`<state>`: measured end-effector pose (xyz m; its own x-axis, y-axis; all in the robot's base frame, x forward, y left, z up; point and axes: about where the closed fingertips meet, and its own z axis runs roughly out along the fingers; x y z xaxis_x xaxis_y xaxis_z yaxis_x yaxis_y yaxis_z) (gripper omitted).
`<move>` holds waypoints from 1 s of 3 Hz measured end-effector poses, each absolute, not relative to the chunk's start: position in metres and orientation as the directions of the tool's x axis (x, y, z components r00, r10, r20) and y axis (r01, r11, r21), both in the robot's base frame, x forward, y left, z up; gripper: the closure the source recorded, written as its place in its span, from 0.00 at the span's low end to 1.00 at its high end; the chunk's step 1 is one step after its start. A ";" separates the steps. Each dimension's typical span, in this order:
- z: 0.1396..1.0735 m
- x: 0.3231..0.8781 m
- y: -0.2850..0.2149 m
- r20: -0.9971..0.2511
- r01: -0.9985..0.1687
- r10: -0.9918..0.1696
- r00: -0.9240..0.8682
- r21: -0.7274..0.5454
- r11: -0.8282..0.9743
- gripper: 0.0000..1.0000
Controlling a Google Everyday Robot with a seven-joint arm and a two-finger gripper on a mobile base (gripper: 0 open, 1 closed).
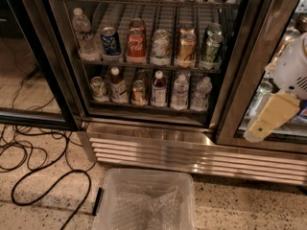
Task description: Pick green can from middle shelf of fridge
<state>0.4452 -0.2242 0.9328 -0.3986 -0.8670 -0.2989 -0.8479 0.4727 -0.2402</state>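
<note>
The green can [211,49] stands upright at the right end of the middle shelf [144,63], a grey wire rack inside the fridge [158,150]. To its left in the same row are a gold can [186,48], a white-and-green can [160,46], a red cola can [136,44], a blue can [111,41] and a water bottle [82,35]. My gripper [259,128], a cream piece under a white arm housing, hangs at the right edge of the view. It is in front of the right door frame, right of and below the green can, and clear of it.
The rack below [144,104] holds small bottles and cans. A clear plastic bin [144,200] with bubble wrap stands on the floor before the louvred grille. Black cables [43,176] lie on the floor at left. A dark-framed glass panel [29,80] stands at left.
</note>
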 end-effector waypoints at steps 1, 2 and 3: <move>0.903 0.454 -0.233 -0.359 -0.754 -0.774 -0.522 -0.230 0.615 0.00; 0.903 0.454 -0.233 -0.359 -0.754 -0.774 -0.522 -0.230 0.616 0.00; 0.892 0.463 -0.226 -0.415 -0.703 -0.718 -0.559 -0.222 0.675 0.00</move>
